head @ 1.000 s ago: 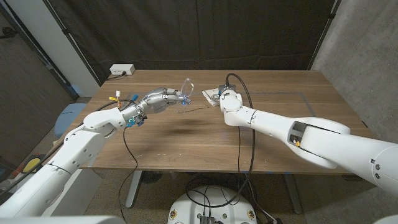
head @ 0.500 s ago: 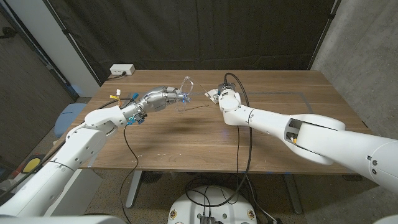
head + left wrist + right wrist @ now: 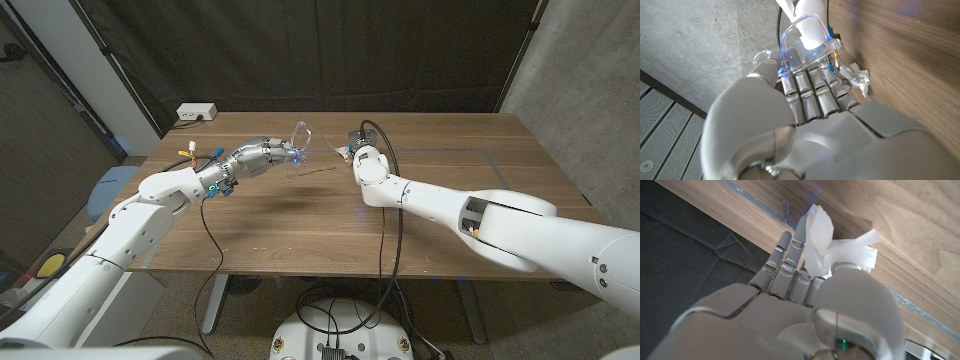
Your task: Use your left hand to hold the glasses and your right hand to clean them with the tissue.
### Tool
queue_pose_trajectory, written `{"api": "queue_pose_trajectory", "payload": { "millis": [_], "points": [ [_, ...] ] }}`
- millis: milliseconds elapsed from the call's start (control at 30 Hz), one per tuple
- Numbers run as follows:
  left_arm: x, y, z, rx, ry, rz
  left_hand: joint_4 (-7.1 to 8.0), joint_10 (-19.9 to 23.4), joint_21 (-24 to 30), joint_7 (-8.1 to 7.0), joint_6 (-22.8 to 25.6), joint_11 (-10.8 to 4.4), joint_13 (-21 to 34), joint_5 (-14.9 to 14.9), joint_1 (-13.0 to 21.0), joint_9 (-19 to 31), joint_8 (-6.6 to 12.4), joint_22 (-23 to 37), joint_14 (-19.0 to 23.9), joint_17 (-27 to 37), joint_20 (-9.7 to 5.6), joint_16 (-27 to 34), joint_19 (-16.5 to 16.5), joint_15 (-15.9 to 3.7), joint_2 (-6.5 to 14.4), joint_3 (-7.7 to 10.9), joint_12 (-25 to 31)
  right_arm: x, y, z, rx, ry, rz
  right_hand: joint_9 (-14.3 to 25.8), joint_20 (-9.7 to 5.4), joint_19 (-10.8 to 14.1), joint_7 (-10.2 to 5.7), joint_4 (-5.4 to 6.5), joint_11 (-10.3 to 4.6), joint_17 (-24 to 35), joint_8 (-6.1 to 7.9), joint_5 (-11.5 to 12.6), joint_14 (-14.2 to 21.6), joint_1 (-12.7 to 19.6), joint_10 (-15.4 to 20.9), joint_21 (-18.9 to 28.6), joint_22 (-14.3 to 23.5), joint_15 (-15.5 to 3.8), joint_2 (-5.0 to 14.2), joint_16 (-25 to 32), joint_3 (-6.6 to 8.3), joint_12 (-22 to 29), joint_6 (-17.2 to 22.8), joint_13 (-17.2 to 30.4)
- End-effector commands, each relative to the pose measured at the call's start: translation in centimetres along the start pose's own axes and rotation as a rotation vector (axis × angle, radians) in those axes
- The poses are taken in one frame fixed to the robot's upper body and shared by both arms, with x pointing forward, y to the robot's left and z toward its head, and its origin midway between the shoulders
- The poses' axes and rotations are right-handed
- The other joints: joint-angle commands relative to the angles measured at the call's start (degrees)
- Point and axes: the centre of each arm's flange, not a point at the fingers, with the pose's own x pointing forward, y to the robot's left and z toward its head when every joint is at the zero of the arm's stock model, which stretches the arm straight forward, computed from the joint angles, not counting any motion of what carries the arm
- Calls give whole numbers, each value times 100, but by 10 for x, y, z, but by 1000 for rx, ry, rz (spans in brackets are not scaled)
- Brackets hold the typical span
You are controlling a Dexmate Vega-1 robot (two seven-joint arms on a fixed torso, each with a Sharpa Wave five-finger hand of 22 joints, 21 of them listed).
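Glasses [image 3: 299, 146] hang in the air above the far half of the wooden desk [image 3: 300, 220] in the head view, pinched by the left hand [image 3: 262, 157], whose fingers close around the frame. The lens stands raised and turned toward the robot's other arm, apparently so that its face is offered for wiping. Just beside the glasses, on the side away from the left hand, the right hand [image 3: 358, 155] rests on the desk near them with a scrap of white tissue [image 3: 343, 151] at its fingers; the two do not yet appear to touch. A white power strip [image 3: 196, 112] sits at the desk's far edge, well apart from the glasses. No container is on the desk.

From the left wrist view, the left hand's fingers [image 3: 810, 95] are pressed together around the clear frame of the glasses [image 3: 807, 42], the lens jutting beyond the fingertips. The tissue [image 3: 856, 80] shows close beyond them, next to the desk surface [image 3: 910, 60].

From the right wrist view, the right hand [image 3: 800, 305] bunches the tissue [image 3: 832, 250] between thumb and fingers, leaving a crumpled tuft standing free past the fingertips, seemingly as the wiping pad. The desk [image 3: 900, 220] lies behind it.
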Motion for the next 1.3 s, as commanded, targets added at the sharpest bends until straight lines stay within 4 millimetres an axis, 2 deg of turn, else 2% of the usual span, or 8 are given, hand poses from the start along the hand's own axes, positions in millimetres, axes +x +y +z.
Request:
{"api": "queue_pose_trajectory", "payload": {
  "millis": [33, 433, 900, 1300],
  "points": [
    [3, 11, -4, 40, 42, 79, 5, -7, 57, 421, 506, -2, 7, 33, -13, 699, 476, 20, -49, 23, -11, 42, -24, -563, 27, 69, 30, -19, -12, -10, 129, -34, -255, 60, -371, 38, -149, 21, 9, 49, 52, -14, 60, 112, 99, 57, 34, -571, 5, 36, 23, 55, 238, 51],
    [0, 23, -14, 107, 117, 241, -22, -21, 110, 441, 519, 33, -1, 39, 6, 697, 456, 28, -33, 46, -3, 58, -34, -545, 7, 101, 36, -47, -31, -23, 280, -22, -560, 72, -382, -23, -149, 45, -57, 120, 74, -32, 94, 170, 193, 144, 62, -569, 8, 29, 46, 134, 356, 141],
    [-6, 27, -10, 225, 160, 413, -39, 35, 174, 469, 580, 69, -3, 53, 10, 703, 451, 36, 17, 31, 2, 57, -41, -542, -36, 155, 72, -70, -44, -39, 385, 14, -703, 77, -375, -42, -130, 40, -76, 200, 83, -40, 157, 230, 254, 235, 88, -570, -19, 57, 55, 192, 429, 218],
    [3, 39, -10, 242, 200, 505, -48, 53, 239, 512, 637, 79, 7, 71, 8, 724, 455, 40, 52, 18, -2, 54, -19, -514, -73, 201, 96, -97, -50, -46, 430, -27, -842, 80, -382, -49, -129, 45, -71, 259, 78, -43, 174, 265, 286, 317, 110, -568, -34, 56, 59, 231, 465, 282]
  ]
}}
